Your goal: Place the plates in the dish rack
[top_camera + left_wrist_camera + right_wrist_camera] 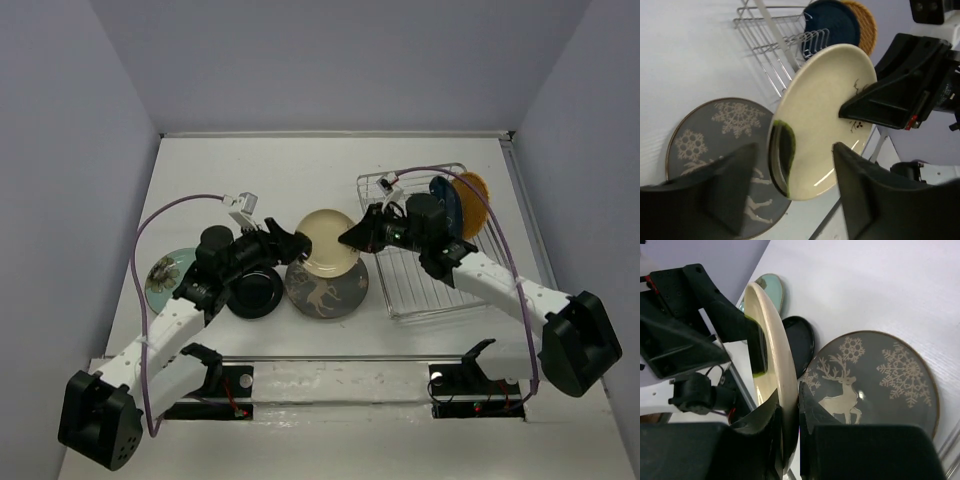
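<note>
Two plates point(447, 205) racked, the cream plate point(325, 243) is being pinched left of the dish rack point(430, 285) by the right gripper point(789, 415), the left gripper point(795, 150) hold unclear, three plates point(325, 290) being left waiting.

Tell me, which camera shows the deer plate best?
The right wrist view: the grey deer plate looks big, deer and snowflakes clear. From the top it looks small, partly hidden by the cream plate. In the left wrist view the left tool's fingers cover its lower part.

Glossy glaze on the cream round plate point(825, 110); the large grey deer plate point(715, 130) looks matt; the silver wire dish rack point(775, 50) is shiny metal; the orange round plate point(867, 25) is woven-textured.
</note>
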`<action>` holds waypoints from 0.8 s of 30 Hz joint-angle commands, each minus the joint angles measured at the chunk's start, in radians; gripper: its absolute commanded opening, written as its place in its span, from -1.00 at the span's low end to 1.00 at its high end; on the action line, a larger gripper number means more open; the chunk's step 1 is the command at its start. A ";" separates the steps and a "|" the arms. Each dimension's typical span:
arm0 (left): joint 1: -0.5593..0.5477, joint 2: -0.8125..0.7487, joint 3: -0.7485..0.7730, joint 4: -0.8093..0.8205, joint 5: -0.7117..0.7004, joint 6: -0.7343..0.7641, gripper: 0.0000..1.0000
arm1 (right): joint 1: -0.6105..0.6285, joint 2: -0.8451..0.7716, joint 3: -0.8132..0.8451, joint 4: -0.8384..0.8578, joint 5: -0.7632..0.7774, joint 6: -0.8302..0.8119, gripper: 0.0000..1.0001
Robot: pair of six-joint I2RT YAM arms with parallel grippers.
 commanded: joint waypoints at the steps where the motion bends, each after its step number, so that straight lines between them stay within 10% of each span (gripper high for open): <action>1: -0.010 -0.028 0.194 -0.087 0.091 0.087 0.74 | -0.003 -0.132 0.080 -0.081 0.201 -0.099 -0.86; 3: -0.015 -0.044 0.237 -0.206 0.085 0.186 0.98 | -0.016 -0.164 0.114 -0.210 0.361 -0.171 -0.86; 12: -0.017 -0.180 0.213 -0.472 -0.092 0.432 0.98 | -0.100 -0.222 0.212 -0.476 1.142 -0.430 -0.86; 24: -0.033 -0.222 0.224 -0.453 -0.058 0.434 0.98 | -0.109 -0.055 0.341 -0.535 1.336 -0.639 -0.87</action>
